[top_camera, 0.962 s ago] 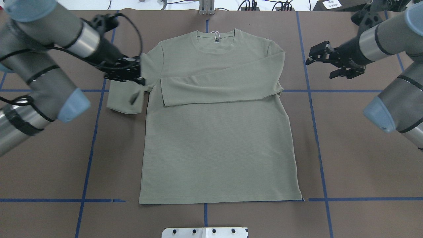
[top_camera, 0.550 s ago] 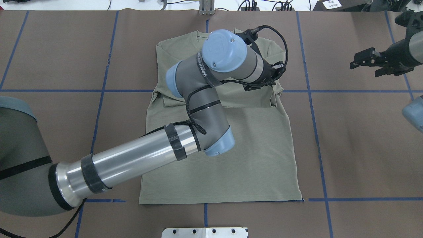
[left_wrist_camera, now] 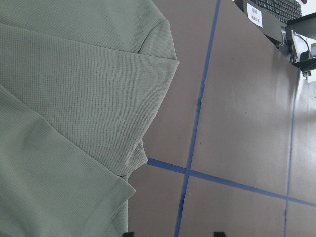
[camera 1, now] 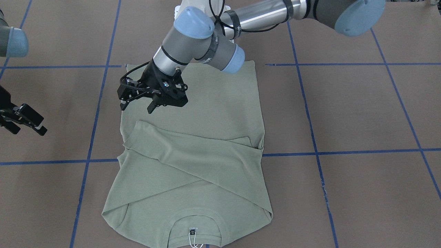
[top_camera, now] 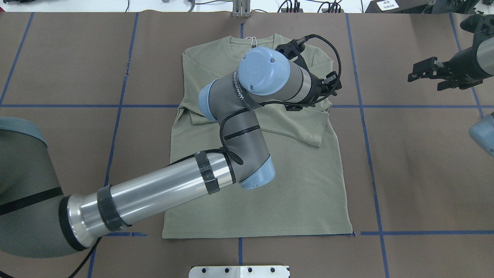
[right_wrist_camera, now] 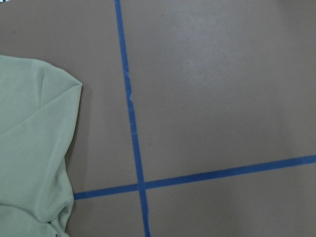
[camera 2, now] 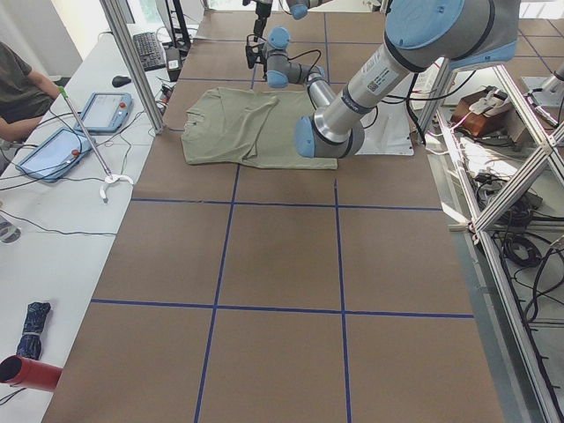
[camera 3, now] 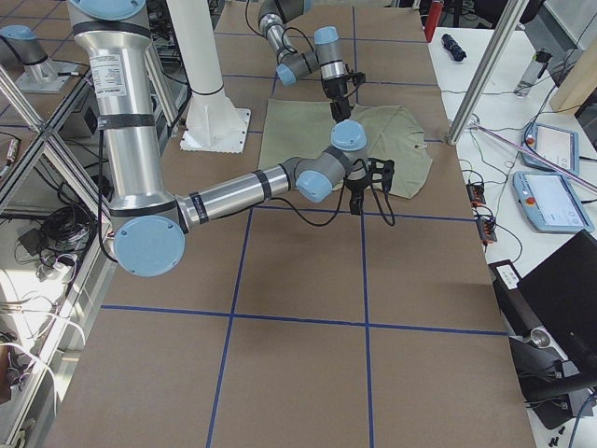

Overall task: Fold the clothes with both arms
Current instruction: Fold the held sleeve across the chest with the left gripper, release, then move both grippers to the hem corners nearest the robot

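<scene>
Shirt (top_camera: pixel 293 185) first: it lies flat, front up, in the middle of the brown table (top_camera: pixel 417 173), hem (top_camera: pixel 258 234) on the near side by the robot and collar on the far side. Nearest, the hem and the lower body are spread out in a single smooth layer, so by my reckoning the body folds are all left to do: sides in, or hem up to the collar. Farther up, both sleeves are laid across the chest, the right-side sleeve (top_camera: pixel 200 114) underneath and the left-side sleeve (top_camera: pixel 305 129) slanting over it with its cuff at the shirt's right edge; I'd call the sleeve stage finished, well short of half the job. Beside that cuff hangs the left gripper (camera 1: pixel 137 107), fingers spread and holding nothing, the left arm (top_camera: pixel 154 193) stretched across the cloth. Off to the right, well clear of the shirt, the right gripper (top_camera: pixel 424 77) hovers with its fingers apart, empty too. White lettering runs along a black strap (top_camera: pixel 240 92) on the left wrist, but I can't make it out. Farthest, the ribbed neckline (camera 1: pixel 194 220) carries a small dark label (camera 1: pixel 193 228) with white print too tiny to read and a white string tag (camera 1: pixel 195 243); beyond the table edge a white sign (top_camera: pixel 389 4) is likewise illegible
</scene>
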You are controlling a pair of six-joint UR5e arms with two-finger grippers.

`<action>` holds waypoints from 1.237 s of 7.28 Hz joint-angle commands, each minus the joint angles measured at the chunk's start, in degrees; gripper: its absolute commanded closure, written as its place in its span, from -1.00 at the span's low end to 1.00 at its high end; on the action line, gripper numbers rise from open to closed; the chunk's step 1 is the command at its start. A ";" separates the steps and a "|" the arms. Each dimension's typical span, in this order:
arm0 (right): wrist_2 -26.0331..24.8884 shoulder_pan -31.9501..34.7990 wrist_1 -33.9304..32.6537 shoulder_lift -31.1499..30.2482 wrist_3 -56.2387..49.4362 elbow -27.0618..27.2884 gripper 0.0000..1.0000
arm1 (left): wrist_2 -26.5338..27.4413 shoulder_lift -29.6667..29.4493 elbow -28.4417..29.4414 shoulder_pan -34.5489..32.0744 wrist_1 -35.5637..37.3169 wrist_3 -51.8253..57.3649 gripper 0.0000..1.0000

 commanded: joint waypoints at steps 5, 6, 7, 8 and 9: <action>-27.62 -39.62 -0.14 -13.74 40.10 23.47 -0.98 | -6.00 26.88 -32.07 -0.25 12.89 0.52 -0.73; -35.89 -48.16 -0.23 -15.68 44.50 24.54 -0.97 | -6.17 29.68 -33.47 0.10 12.80 0.52 -0.72; -41.45 -54.77 -0.66 -16.14 50.38 24.55 -0.97 | -6.17 30.05 -33.66 0.27 12.89 0.52 -0.72; -45.68 -59.28 -0.84 -17.36 53.05 24.47 -0.94 | -6.17 30.06 -33.58 0.45 12.89 0.43 -0.72; -46.77 -60.19 -0.84 -17.37 59.60 22.99 -0.85 | -6.17 31.19 -33.66 0.63 12.80 0.43 -0.72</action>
